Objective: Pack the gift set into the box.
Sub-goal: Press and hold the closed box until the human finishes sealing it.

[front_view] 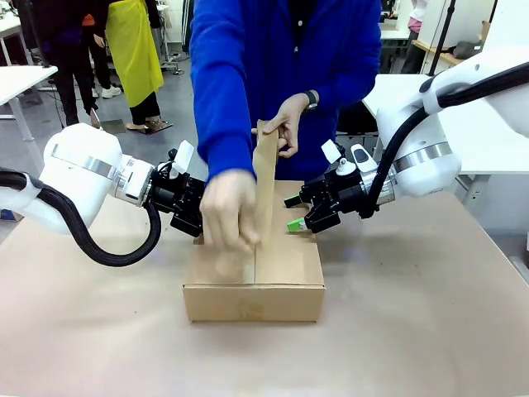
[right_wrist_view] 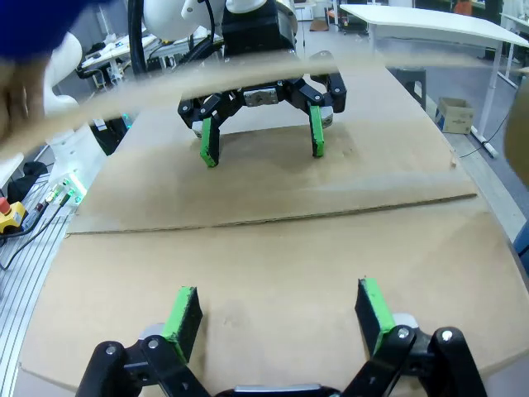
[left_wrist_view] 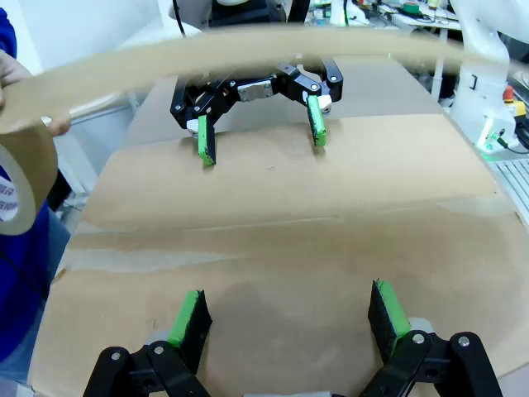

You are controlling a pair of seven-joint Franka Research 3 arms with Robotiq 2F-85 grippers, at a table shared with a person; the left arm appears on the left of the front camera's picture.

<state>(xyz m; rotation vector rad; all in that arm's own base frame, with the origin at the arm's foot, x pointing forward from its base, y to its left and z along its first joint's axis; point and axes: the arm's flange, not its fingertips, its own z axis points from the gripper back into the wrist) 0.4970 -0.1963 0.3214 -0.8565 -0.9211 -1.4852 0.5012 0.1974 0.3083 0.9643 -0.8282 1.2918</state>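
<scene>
The box (front_view: 285,269) stands mid-table with its top flaps folded flat, and the centre seam (right_wrist_view: 273,217) runs across it. The gift set is hidden inside. My left gripper (front_view: 195,223) (left_wrist_view: 289,318) is open, green pads resting on the left flap. Facing it, my right gripper (front_view: 302,217) (right_wrist_view: 277,318) is open on the right flap. A person in blue stretches a strip of brown tape (front_view: 266,186) over the seam. One hand (front_view: 227,211) is low on the box and the other hand (front_view: 289,124) holds the strip up. The tape roll (left_wrist_view: 25,178) is by the person's hand at the far end of the box.
The table (front_view: 430,314) is covered in brown paper, with free room to the left, right and front of the box. The person stands close against the far edge. White tables (front_view: 21,78) and other people stand farther back.
</scene>
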